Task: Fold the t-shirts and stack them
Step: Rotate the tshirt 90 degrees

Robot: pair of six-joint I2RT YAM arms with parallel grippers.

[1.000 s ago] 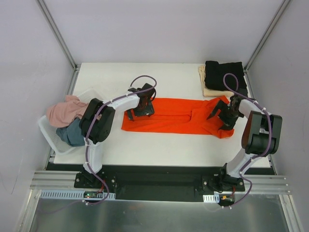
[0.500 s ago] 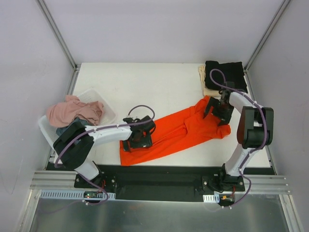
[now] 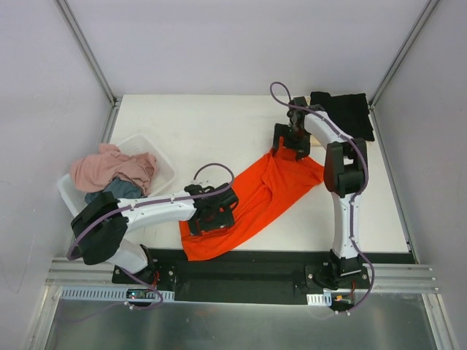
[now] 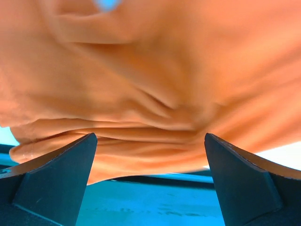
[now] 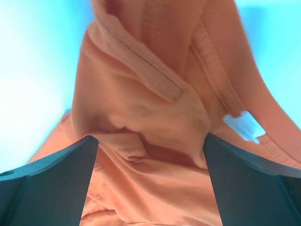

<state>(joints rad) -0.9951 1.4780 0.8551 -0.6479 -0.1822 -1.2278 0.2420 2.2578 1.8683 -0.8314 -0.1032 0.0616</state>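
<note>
The orange-red t-shirt (image 3: 255,197) lies as a long crumpled band, slanting from the near table edge up to the right. My left gripper (image 3: 211,216) is over its near-left end. In the left wrist view (image 4: 149,136) the jaws stand wide apart, with the cloth hem (image 4: 141,146) just beyond the fingertips. My right gripper (image 3: 292,142) is at the shirt's far-right end. In the right wrist view (image 5: 149,137) the jaws stand wide apart over bunched cloth (image 5: 155,117) with a white label (image 5: 242,126). A folded black t-shirt (image 3: 344,111) lies at the back right.
A white plastic tub (image 3: 159,154) stands tilted at the left table edge, holding a dusty pink shirt (image 3: 109,166) and a grey-blue one (image 3: 120,189). The black front rail (image 3: 241,266) runs along the near edge. Metal posts rise at both back corners.
The orange-red shirt has swung from lying straight across the table to a steep slant. My left gripper moved toward the near edge; my right gripper moved away and leftward.
</note>
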